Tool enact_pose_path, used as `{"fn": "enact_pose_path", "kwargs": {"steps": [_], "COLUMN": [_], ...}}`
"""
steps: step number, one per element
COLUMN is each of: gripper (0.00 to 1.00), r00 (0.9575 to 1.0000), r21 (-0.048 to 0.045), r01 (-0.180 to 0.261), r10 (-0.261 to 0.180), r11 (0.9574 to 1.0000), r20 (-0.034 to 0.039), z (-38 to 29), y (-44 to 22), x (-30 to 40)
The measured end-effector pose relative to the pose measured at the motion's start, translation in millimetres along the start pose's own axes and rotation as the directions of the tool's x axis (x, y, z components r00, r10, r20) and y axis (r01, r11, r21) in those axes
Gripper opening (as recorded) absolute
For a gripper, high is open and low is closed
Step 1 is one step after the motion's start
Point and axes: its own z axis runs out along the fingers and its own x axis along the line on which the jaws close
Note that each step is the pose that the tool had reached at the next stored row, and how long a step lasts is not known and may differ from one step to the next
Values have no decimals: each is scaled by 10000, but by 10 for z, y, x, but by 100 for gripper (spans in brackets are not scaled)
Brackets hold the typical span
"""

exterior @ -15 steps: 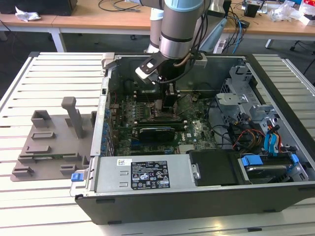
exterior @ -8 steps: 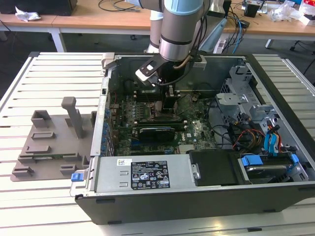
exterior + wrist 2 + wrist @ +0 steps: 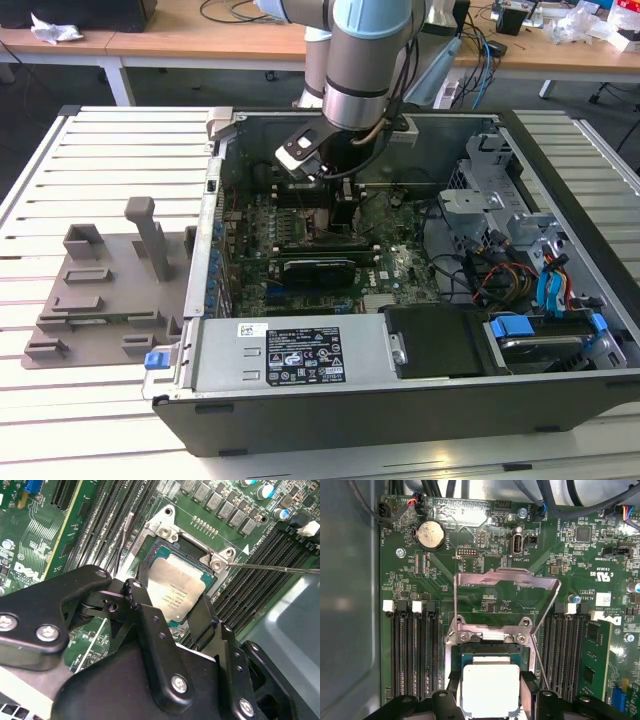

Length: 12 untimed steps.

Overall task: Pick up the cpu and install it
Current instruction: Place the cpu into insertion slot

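Presently the cpu [image 3: 490, 690] [image 3: 175, 582] is seen lying flat within the socket [image 3: 150, 562] on the green board [image 3: 470, 530], silver top upward. The gripper [image 3: 490, 696] [image 3: 169, 602] is lowered over it, narrowly parted, with one black finger [image 3: 454, 695] set against each of two opposite edges of the chip. The socket's metal frame [image 3: 505, 577] is swung up and open. In the exterior view the gripper [image 3: 345, 205] is reached down into the open computer case [image 3: 560, 190].
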Motion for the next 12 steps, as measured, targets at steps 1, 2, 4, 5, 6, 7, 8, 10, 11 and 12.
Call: {"fn": "enact_pose_path", "kwargs": {"steps": [1, 2, 4, 5, 6, 7, 8, 10, 11, 12], "gripper": [55, 55, 55, 55, 55, 55, 55, 55, 55, 55], "r00": [10000, 10000, 10000, 10000, 10000, 10000, 10000, 10000, 10000, 10000], "r21": [1, 0, 0, 1, 3, 0, 0, 1, 3, 4], "r01": [0, 0, -2, -3, -2, -2, -1, -2, -16, -28], "r10": [0, 0, 2, 3, 2, 2, 1, 2, 16, 28], "r11": [10000, 10000, 10000, 10000, 10000, 10000, 10000, 10000, 10000, 10000], "r20": [1, 0, 1, 1, 4, -2, -1, 1, 0, 0], "z": [12, 22, 56, 72, 76, 78, 81, 88, 92, 93], "y": [1, 1, 4, 7, 10, 12, 12, 12, 14, 15], "x": [1, 1, 3, 4, 4, 2, -10, -32, -37, -39]}}
